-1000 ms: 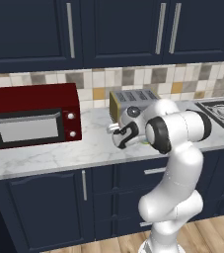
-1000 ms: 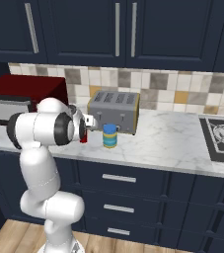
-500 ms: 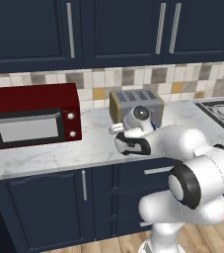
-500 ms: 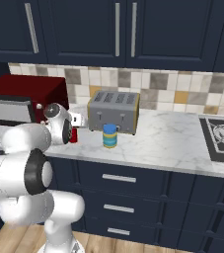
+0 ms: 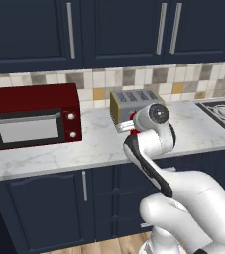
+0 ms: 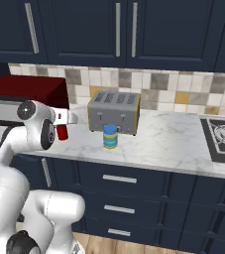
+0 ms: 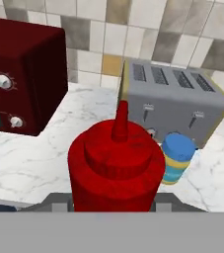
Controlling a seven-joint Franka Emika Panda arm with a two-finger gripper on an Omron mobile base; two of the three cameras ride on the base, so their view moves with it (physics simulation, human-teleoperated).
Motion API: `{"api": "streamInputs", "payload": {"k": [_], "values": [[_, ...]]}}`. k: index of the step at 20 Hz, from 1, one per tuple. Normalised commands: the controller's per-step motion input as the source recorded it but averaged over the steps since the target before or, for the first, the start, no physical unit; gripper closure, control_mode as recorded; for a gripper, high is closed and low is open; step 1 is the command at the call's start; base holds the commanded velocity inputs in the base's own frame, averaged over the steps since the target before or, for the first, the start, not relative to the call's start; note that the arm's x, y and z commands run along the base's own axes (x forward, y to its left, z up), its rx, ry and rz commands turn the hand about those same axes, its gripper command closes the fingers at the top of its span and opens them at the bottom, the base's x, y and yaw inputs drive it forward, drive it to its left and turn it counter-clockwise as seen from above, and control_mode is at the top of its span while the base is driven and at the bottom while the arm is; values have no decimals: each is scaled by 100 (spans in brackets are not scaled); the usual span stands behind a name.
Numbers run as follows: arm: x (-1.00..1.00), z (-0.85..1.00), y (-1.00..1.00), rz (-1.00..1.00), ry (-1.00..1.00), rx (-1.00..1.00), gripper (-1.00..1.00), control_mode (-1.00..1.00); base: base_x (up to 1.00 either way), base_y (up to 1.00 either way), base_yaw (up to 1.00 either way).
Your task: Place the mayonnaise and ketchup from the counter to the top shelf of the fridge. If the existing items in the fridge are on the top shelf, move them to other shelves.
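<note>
You see the red squeeze ketchup bottle with its pointy red cap standing upright, lifted above the white marbled counter, just left of the grey toaster. The small mayonnaise jar with a blue lid stands on that counter, right in front of the toaster.

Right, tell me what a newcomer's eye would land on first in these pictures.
First, the red squeeze ketchup bottle with its pointed cap, large in the hand view, clamped in the white arm's gripper above the marbled white-grey counter. Next, the dark red microwave at the counter's left. Then the grey four-slot toaster by the tiled wall, with the small blue-lidded mayonnaise jar standing before it.
</note>
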Motion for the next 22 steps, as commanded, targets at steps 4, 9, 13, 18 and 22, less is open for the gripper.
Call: {"api": "streamInputs", "payload": {"k": [4,9,13,18,22], "values": [[-100,100,4,0,-7,-2,100,-100,0,0,0],[-100,100,1,0,0,1,100,-100,0,0,0],[-100,98,0,0,0,2,100,-100,0,0,0],[-100,83,0,0,0,0,100,-100,0,0,0],[-100,36,0,0,0,0,100,-100,0,0,0]]}}
